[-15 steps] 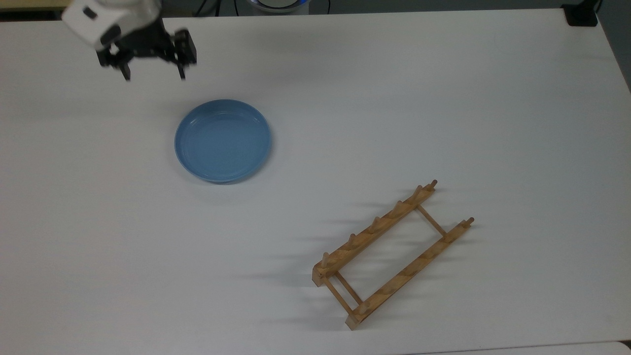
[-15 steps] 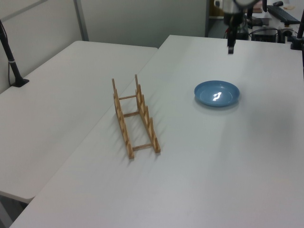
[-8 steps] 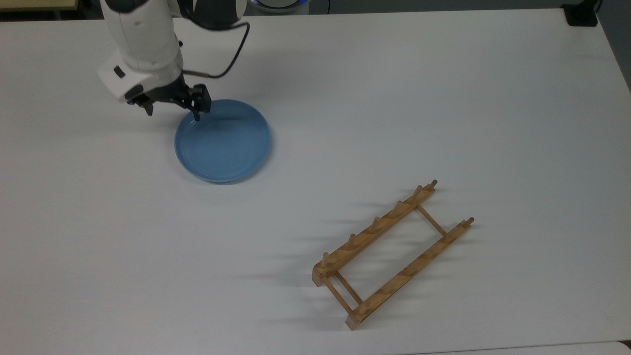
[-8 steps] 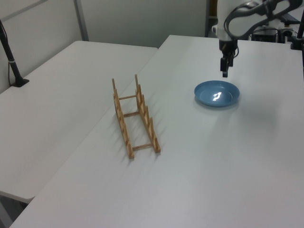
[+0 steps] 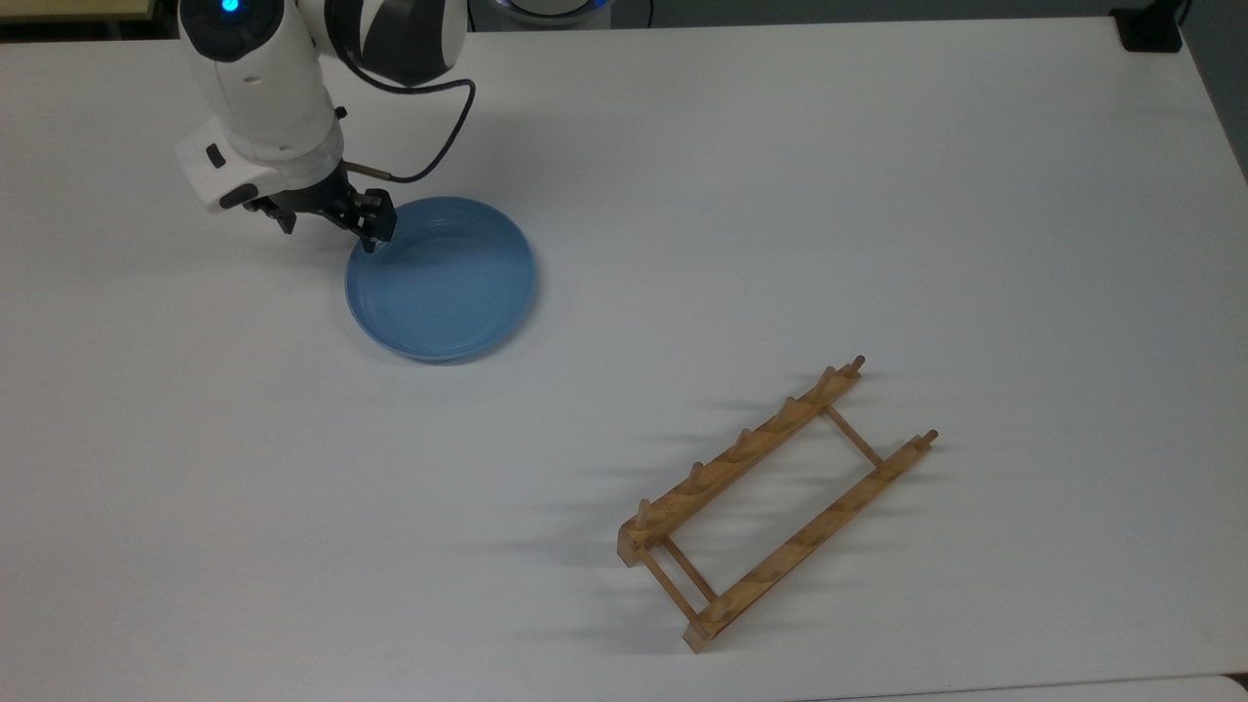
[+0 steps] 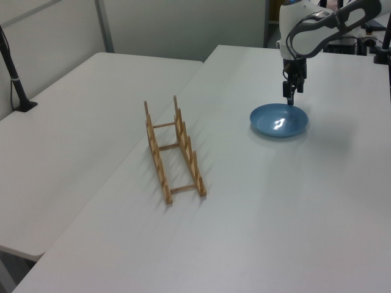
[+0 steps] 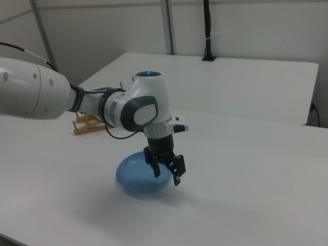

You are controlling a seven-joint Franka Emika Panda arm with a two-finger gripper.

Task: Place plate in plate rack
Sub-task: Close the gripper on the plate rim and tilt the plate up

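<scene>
The black two-finger gripper (image 5: 327,231), fingers spread, straddles the rim of the round light-blue plate (image 5: 441,279); gripping, lifting and slotting into the light-brown wooden plate rack (image 5: 775,502) remain.

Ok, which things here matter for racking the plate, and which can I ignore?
Matter:
- plate, flat on the table
- plate rack, standing apart from it
- gripper, open at the plate's rim

Ignore:
- black post on the neighbouring table
- arm's cable

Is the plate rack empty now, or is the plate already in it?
Empty. The plate rack holds nothing between its pegs; the plate lies flat on the table, apart from it.
</scene>
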